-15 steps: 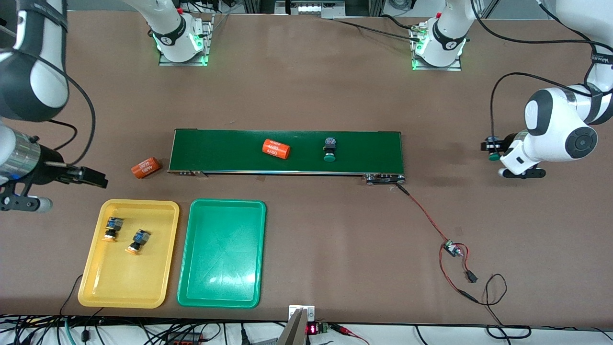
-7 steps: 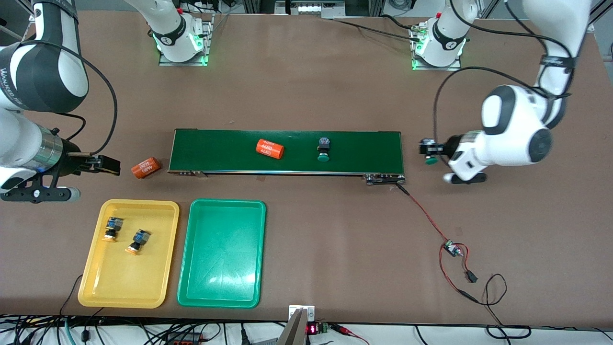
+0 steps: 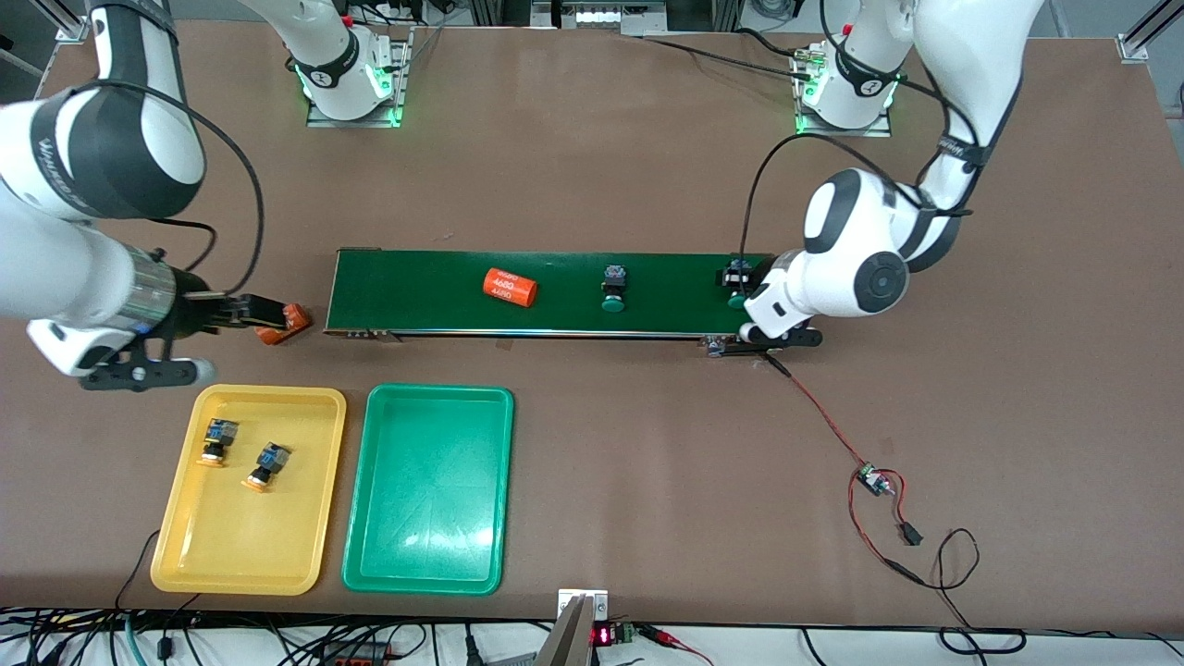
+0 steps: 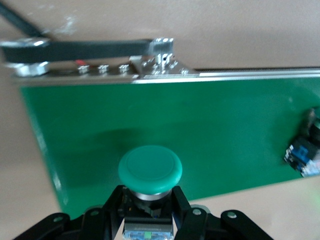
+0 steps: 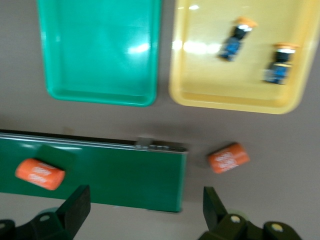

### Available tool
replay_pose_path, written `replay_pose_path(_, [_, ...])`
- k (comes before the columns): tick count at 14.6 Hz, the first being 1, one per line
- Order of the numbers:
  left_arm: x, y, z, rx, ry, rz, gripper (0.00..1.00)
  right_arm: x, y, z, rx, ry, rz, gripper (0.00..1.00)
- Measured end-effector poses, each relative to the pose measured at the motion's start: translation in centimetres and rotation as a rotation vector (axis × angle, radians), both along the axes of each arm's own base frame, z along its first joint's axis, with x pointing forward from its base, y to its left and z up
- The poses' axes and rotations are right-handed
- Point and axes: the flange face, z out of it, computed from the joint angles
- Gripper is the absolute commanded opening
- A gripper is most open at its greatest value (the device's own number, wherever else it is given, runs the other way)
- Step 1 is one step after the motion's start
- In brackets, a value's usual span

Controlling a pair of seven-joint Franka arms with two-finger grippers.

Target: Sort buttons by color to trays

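- My left gripper (image 3: 737, 289) is clamped on a green-capped button (image 4: 150, 170), held by its body with the cap pointing away from the wrist. It hangs over the conveyor belt (image 3: 555, 277) at the end toward the left arm.
- In the left wrist view the held button's cap sits above the green belt surface, a little in from the belt's end edge. From here I judge the button clear of the belt, though I can't be sure of the gap.
- A second green-capped button (image 3: 612, 287) lies on the belt near its middle, with its cap toward the front camera. An orange cylinder (image 3: 510, 288) lies on the belt toward the right arm's end.
- My right gripper (image 3: 277, 319) has its jaws spread wide with nothing between them. It sits over the tabletop (image 3: 592, 176) just off the belt's other end, right by a second orange cylinder (image 5: 228, 157).
- The relation that counts: the green tray (image 3: 430, 490) lies nearer the front camera than the belt and toward the right arm's end, beside the yellow tray (image 3: 248, 573). So the held button is well apart from its tray, and the right arm is the closer one.
- The yellow tray already holds both yellow-orange-capped buttons (image 3: 217, 440), while the green tray is empty, so I'd call the job half done.
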Motion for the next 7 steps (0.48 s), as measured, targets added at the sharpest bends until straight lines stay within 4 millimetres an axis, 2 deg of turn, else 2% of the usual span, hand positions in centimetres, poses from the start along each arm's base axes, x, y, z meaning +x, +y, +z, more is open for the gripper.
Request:
replay_pose_path(1, [0.0,-0.5,-1.1,0.003,-0.005,0.008,1.00,0.2,0.9,-0.7,0.007,0.000,0.009,1.00])
replay_pose_path(2, [-0.1,-0.8,-1.9,0.009,-0.001,0.020,1.00,0.3,1.9,-1.2,0.008,-0.003,0.021,1.00])
replay_pose_path(4, [0.1,-1.3,-1.7,0.015,-0.006,0.041,1.00,0.2,3.2,-1.5,0.007,-0.006,0.039,1.00])
replay_pose_path(6, [0.7,-1.1,0.2,0.011,-0.028,0.049,1.00,0.2,3.3,-1.6,0.007,-0.003,0.040,1.00])
replay_pose_path(7, [1.1,-0.7,1.7,0.010,-0.040,0.054,1.00,0.2,3.2,-1.7,0.006,0.000,0.039,1.00])
